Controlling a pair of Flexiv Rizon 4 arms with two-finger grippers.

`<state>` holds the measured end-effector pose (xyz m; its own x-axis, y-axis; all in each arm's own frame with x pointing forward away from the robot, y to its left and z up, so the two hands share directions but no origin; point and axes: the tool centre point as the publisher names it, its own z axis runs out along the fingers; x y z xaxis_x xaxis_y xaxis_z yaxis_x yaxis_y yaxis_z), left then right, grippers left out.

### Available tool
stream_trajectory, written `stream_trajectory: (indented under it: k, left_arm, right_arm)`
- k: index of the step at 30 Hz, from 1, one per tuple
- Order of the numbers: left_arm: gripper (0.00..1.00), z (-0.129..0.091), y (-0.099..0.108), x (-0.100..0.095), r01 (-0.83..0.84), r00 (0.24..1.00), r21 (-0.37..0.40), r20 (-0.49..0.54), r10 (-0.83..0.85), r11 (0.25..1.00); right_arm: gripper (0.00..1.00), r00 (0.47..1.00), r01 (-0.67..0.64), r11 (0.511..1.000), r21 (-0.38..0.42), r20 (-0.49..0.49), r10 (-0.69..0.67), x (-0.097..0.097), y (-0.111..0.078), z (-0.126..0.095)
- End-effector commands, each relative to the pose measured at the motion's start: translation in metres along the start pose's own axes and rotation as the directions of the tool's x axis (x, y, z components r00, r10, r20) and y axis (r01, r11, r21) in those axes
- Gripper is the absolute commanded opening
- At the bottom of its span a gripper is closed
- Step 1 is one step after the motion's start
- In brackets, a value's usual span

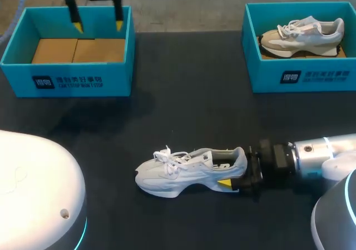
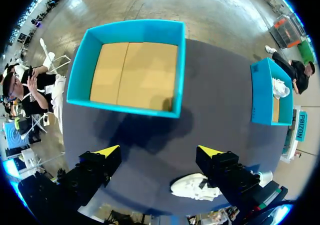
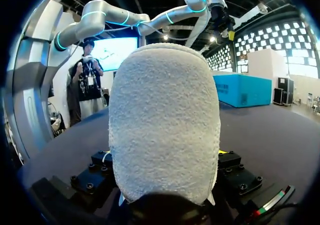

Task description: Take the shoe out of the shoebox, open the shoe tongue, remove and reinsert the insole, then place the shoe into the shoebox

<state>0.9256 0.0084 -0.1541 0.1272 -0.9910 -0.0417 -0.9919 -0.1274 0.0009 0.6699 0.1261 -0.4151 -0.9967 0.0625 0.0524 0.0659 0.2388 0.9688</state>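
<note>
On the dark surface (image 1: 183, 105), an empty blue shoebox (image 1: 67, 82) is sitting at 10 o'clock and a second shoebox (image 1: 300, 79) is carrying a beige shoe (image 1: 300, 36) at 2 o'clock. The right arm (image 1: 325, 153) is stretching in low and level from 4 o'clock toward the white shoe (image 1: 186, 172), which is lying near 6 o'clock with its toe toward 9, and the right pincer (image 1: 233, 174) is clamping its heel from both sides. The left pincer (image 1: 98, 24) is hanging fingers-down above the dark surface just in front of the empty blue shoebox, spread wide and gripping nothing.
</note>
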Motion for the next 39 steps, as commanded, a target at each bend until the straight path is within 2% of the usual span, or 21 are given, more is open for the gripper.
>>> stream_trajectory:
  k: [1,10,25,27,30,35,39]
  left_arm:
    - [1.00,0.004,0.027,0.029,0.005,0.999,0.013,0.031,-0.005,1.000]
    - [1.00,0.003,0.064,0.067,0.066,0.998,-0.061,0.008,-0.066,0.996]
    - [1.00,0.003,0.064,0.067,0.066,0.998,-0.061,0.008,-0.066,0.996]
    - [1.00,0.003,0.090,0.082,0.087,0.996,-0.061,0.001,-0.087,0.994]
    - [1.00,0.006,0.116,0.098,0.111,0.994,-0.061,-0.004,-0.111,0.992]
    - [1.00,0.019,0.148,0.121,0.143,0.990,-0.053,0.019,-0.142,0.988]
    - [1.00,0.018,0.166,0.134,0.164,0.986,-0.046,0.005,-0.164,0.985]
  right_arm:
    - [0.00,1.000,0.000,1.000,0.004,0.001,0.000,-0.002,-0.002,0.000]
    - [0.00,1.000,0.000,1.000,0.004,0.001,0.000,-0.002,-0.002,0.000]
    - [0.00,1.000,0.000,1.000,0.004,0.001,0.000,-0.002,-0.002,0.000]
    - [0.00,1.000,0.000,1.000,0.004,0.001,0.000,-0.002,-0.002,0.000]
    - [0.00,1.000,0.000,1.000,0.004,0.001,0.000,-0.002,-0.002,0.000]
    - [0.00,1.000,0.000,1.000,0.004,0.001,0.000,-0.002,-0.002,0.000]
    - [0.00,1.000,0.000,1.000,0.004,0.001,0.000,-0.002,-0.002,0.000]
